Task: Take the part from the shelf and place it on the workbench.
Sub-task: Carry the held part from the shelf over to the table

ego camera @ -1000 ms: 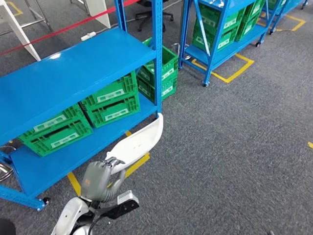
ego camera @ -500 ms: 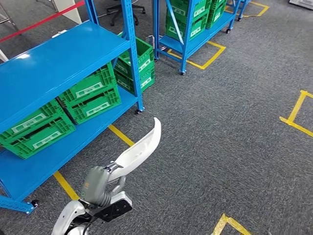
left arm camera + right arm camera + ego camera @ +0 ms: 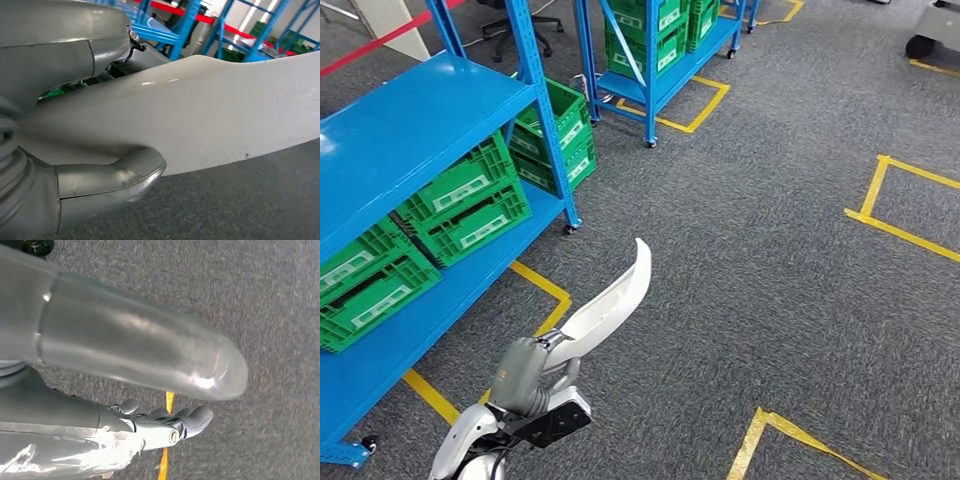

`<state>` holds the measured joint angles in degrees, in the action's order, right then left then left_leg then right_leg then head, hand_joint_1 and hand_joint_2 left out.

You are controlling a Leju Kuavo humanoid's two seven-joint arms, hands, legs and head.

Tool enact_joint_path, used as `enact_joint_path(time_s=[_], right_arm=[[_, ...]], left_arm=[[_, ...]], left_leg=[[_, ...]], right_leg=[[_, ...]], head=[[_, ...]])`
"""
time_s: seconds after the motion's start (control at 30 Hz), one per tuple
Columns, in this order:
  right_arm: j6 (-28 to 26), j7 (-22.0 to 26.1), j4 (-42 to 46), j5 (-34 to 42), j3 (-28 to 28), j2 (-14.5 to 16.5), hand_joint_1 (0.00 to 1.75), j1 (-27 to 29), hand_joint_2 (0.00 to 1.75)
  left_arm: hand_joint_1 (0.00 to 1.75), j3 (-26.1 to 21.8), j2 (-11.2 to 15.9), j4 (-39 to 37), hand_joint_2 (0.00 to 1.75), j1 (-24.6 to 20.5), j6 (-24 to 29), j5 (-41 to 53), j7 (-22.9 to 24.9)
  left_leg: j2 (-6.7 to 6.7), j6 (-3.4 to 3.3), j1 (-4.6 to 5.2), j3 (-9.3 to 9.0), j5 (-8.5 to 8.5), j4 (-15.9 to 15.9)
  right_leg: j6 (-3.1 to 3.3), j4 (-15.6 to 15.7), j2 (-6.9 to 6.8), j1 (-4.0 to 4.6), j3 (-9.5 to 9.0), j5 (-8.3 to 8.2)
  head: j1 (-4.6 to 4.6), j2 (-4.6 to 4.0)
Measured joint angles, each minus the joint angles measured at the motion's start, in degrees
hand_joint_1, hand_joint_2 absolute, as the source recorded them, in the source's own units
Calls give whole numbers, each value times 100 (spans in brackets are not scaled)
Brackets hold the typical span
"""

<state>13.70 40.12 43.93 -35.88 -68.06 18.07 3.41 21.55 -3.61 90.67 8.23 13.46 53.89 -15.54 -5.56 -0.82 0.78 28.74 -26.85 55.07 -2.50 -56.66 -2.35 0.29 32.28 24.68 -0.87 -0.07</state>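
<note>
Part, long, white and curved, is sitting in the left hand, fingers clamping its near end, jutting over the carpet beside the blue shelf; right hand is hanging with fingers extended, gripping nothing

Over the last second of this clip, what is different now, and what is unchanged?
The whole head view has swung: the blue shelf with green crates has slid leftward in frame, so the robot is turning away, not the shelf moving. The left hand still grips the long curved white part.
</note>
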Motion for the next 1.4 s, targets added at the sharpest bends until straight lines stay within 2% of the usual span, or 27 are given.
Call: enact_joint_path(time_s=[0.03,0.1,0.17,0.2,0.23,0.27,0.33,0.4,0.47,0.53,0.6,0.67,0.73,0.77,0.8,0.87,0.93,0.97,1.03,1.1,1.13,1.2,1.23,1.27,1.3,1.33,1.4], right_arm=[[-4,0,2,1,-19,10,0,0,0],[-14,0,16,5,-56,26,0,-8,0],[-19,1,36,14,-73,44,0,-27,0],[-22,0,42,20,-78,55,0,-33,0],[-26,-1,44,26,-82,63,0,-35,0],[-31,-1,45,31,-91,73,0,-34,0],[-45,-2,47,33,-108,94,0,-34,0],[-57,-1,52,22,-120,109,0,-36,0],[-61,0,64,3,-125,114,0,-32,0],[-61,1,76,-13,-139,116,0,-3,0],[-60,0,82,-21,-157,122,0,17,0],[-56,-2,89,-27,-161,133,0,2,0],[-54,-3,93,-29,-160,140,0,-16,0],[-54,-3,93,-28,-159,141,0,-16,0],[-57,-4,94,-24,-160,141,0,-9,0],[-66,-4,94,-11,-161,141,0,2,0],[-80,-3,95,11,-158,150,0,-7,0],[-91,-2,96,24,-156,156,0,-13,0],[-117,-2,96,43,-151,165,0,-3,0],[-132,-1,98,49,-151,165,0,12,0],[-135,0,100,50,-152,166,0,12,0],[-138,1,104,52,-153,173,0,10,0],[-141,1,105,52,-153,176,0,10,0],[-146,0,105,52,-153,180,0,13,0],[-154,0,105,52,-153,181,0,16,0],[-161,-1,105,54,-153,182,0,19,0],[-169,-1,105,66,-153,186,0,24,0]], left_arm=[[175,-2,-7,-7,175,-18,-23,-5,-19],[175,-10,-22,-18,175,-50,-62,-20,-58],[175,-22,-27,-40,175,-65,-116,-65,-122],[175,-28,-26,-59,175,-67,-136,-106,-168],[175,-34,-25,-83,175,-69,-146,-157,-218],[175,-38,-25,-109,175,-75,-143,-214,-269],[175,-52,-27,-155,175,-99,-122,-326,-357],[175,-71,-29,-188,175,-134,-115,-424,-423],[175,-90,-32,-212,175,-154,-137,-509,-475],[175,-102,-37,-223,175,-160,-163,-577,-521],[175,-112,-48,-227,175,-172,-182,-631,-556],[175,-123,-54,-228,175,-171,-190,-679,-574],[175,-131,-54,-230,175,-152,-187,-738,-599],[175,-132,-54,-231,175,-145,-185,-774,-620],[175,-133,-54,-232,175,-145,-183,-810,-646],[175,-134,-60,-233,175,-152,-176,-882,-707],[175,-138,-72,-233,175,-162,-162,-933,-764],[175,-138,-79,-233,175,-165,-154,-948,-790],[175,-137,-89,-233,175,-176,-146,-968,-831],[175,-136,-94,-233,175,-189,-140,-973,-849],[175,-136,-93,-233,175,-194,-136,-973,-852],[175,-136,-88,-233,175,-189,-130,-974,-855],[175,-137,-85,-235,175,-185,-130,-974,-856],[175,-137,-82,-239,175,-182,-130,-974,-857],[175,-137,-81,-243,175,-183,-130,-974,-858],[175,-137,-81,-246,175,-185,-130,-974,-859],[175,-135,-84,-249,175,-194,-130,-974,-863]], left_leg=[[-12,23,-6,6,-20,10],[160,81,-23,107,-218,245],[419,127,-47,424,-622,963],[479,141,-59,612,-796,1379],[500,151,-68,744,-872,1664],[506,159,-77,784,-826,1740],[556,181,-110,548,-434,1231],[786,215,-175,208,-102,476],[943,198,-202,111,-56,183],[862,118,-187,151,-46,190],[747,36,-182,163,-11,183],[613,-15,-159,174,5,177],[464,-35,-128,188,8,179],[395,-40,-117,191,8,180],[337,-40,-111,190,8,181],[238,-32,-104,176,2,181],[158,0,-79,173,-7,192],[121,23,-67,173,-4,192],[52,77,-61,172,7,178],[147,137,-76,218,-109,287],[253,161,-82,313,-264,509],[458,186,-89,648,-665,1263],[494,189,-88,815,-796,1618],[509,188,-88,908,-819,1809],[516,182,-89,896,-725,1777],[535,174,-91,774,-540,1527],[722,159,-111,376,-156,725]], right_leg=[[32,11,45,-9,14,-14],[100,44,136,-40,32,-53],[139,58,240,-62,65,-86],[143,56,300,-66,85,-99],[140,53,364,-70,100,-111],[130,48,430,-78,110,-121],[93,29,568,-106,120,-137],[27,-25,699,-114,169,-147],[-53,-72,801,-111,266,-182],[-125,-74,860,-131,346,-224],[-173,-258,667,-125,462,-104],[-198,-920,370,-104,754,255],[-205,-1670,275,-104,1062,567],[-197,-1806,265,-102,1091,593],[-184,-1690,258,-99,994,512],[-150,-907,137,-84,522,217],[-89,-262,10,-48,150,56],[-56,-153,-8,-30,96,53],[17,-142,87,-16,113,25],[91,-105,175,-35,126,-17],[125,-85,221,-49,131,-40],[165,-78,320,-55,163,-70],[173,-78,379,-53,180,-81],[174,-79,442,-51,194,-94],[166,-80,511,-51,204,-107],[152,-83,582,-55,210,-120],[109,-106,714,-55,233,-143]], head=[[-2,0],[1,0],[9,0],[8,0],[8,0],[7,0],[7,0],[14,0],[16,0],[12,0],[-24,0],[-65,0],[-69,0],[-69,0],[-68,0],[-69,0],[-64,0],[-61,0],[-60,0],[-55,0],[-50,0],[-42,0],[-41,0],[-40,0],[-41,0],[-41,0],[-41,0]])
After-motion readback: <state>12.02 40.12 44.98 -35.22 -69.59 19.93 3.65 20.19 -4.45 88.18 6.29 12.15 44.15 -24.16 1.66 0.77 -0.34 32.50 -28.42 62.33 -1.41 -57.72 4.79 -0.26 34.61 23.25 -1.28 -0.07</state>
